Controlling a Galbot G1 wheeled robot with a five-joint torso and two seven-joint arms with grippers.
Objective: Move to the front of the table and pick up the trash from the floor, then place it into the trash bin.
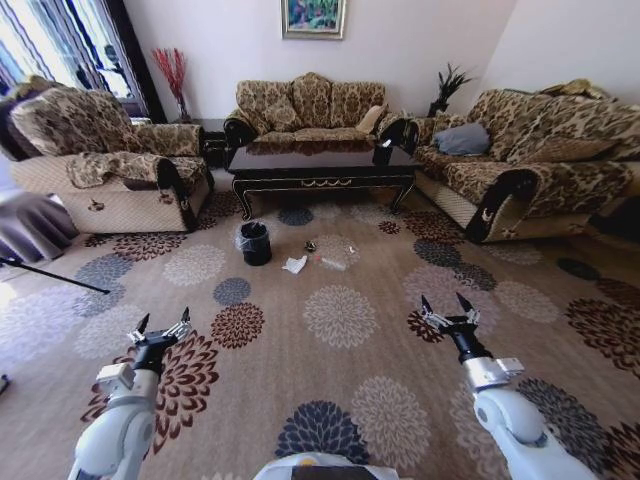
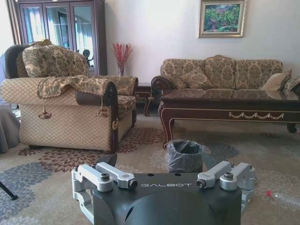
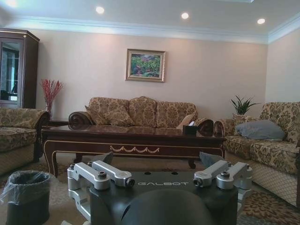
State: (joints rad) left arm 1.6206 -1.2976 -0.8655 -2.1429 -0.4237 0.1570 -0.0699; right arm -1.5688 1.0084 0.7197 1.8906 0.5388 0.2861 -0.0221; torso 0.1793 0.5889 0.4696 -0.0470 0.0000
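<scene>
So the carpet (image 1: 340, 300) is a tan thing covered in round flower medallions, and the glossy dark wood table (image 1: 322, 165) sits at about 12 o'clock in the head view, long and low with gold trim and curved legs. Just in front of its left end, around 9 o'clock, is the trash bin (image 1: 255, 243), small, round and black with a crinkly thin plastic liner. The trash lies right beside it on the carpet: a crumpled white tissue (image 1: 295, 265), a clear plastic bottle (image 1: 331, 262) and a small dark round object (image 1: 311, 245). Left gripper (image 1: 162, 324) hovers at 7 o'clock, right gripper (image 1: 447, 306) at 5 o'clock, both with pointy black fingertips spread wide and nothing held, well apart from the litter.
</scene>
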